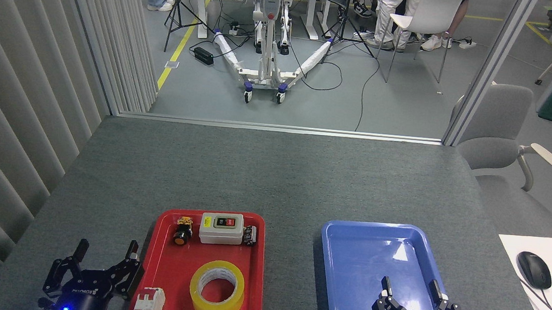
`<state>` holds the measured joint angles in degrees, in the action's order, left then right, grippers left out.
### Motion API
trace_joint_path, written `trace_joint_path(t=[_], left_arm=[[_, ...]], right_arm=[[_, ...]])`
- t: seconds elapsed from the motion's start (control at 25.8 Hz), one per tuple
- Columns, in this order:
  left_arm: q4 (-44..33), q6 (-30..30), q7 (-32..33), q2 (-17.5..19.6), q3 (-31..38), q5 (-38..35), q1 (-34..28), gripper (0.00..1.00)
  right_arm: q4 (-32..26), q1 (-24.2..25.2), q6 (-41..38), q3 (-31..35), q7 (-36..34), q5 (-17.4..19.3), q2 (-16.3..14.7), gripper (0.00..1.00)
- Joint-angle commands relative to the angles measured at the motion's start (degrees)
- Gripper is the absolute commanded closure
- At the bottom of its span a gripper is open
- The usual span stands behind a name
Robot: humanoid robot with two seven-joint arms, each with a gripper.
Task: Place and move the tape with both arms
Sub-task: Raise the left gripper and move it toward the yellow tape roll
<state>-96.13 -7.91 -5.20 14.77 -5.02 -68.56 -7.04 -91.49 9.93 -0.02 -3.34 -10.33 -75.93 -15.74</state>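
Yellow tape [217, 289] is lying flat in the red tray [166, 270] (near its front), while the left gripper [106, 253] and right gripper [411, 287] are both hovering spread wide, holding nothing.

- Translucent yellow tape [217, 290] with white core, on a red tray [166, 270].
- Blue tray [346, 261], glossy with white glare.
- Grey speckled bench [274, 175].
- Black left gripper [106, 255] with white lettering and a blue light; black right gripper [411, 287] with white lettering.
- White switch box [221, 228] with black and red buttons.
- White circuit breaker [149, 305].
- Black-and-orange push button [182, 230].
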Motion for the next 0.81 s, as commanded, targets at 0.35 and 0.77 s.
trace_joint_path(t=[0.35,0.77], left_arm=[[0.1,4.8,-0.8,-0.5,0.8,0.2,0.3,0.0],[-0.4,7.6,1.3,0.6,0.6,4.0,3.1,0.0]], right_arm=[[1.6,-1.4,0.2,-0.1,0.0,-0.7,0.1,0.0],[2.1,-1.9,0.3,0.0,0.0,-0.8,0.2,0.0]])
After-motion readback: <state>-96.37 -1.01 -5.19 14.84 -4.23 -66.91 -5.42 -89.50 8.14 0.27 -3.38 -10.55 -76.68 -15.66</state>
